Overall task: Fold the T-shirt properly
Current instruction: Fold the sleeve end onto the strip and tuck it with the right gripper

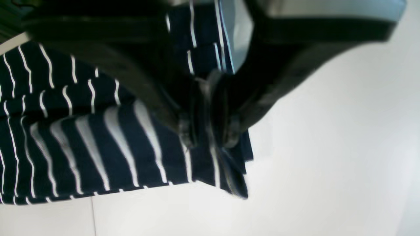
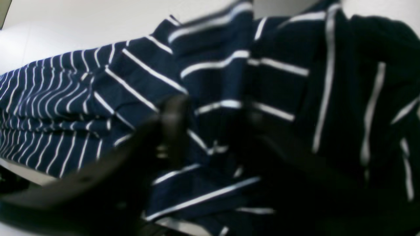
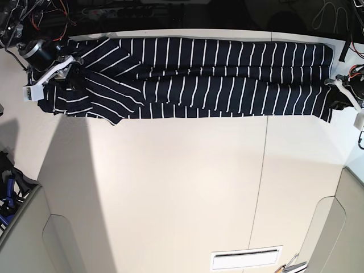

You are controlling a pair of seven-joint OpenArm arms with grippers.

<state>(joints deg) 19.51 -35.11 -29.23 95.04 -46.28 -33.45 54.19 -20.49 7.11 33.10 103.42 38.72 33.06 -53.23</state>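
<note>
Overhead, T-shirt across white table

The T-shirt, dark navy with thin white stripes, is lying stretched into a long, narrow band along the far edge of the white counter. Its end on the base view's left is sitting bunched and creased, stripes running diagonally, while the opposite end is lying flatter.

Pretty bright overhead view, with a big soft shadow slanting across the left of the pale surface. Both wrist views smeared with blur, close-up stripes of the T-shirt mushy. Blown-out white glare beside the dark, out-of-focus left tool.
</note>
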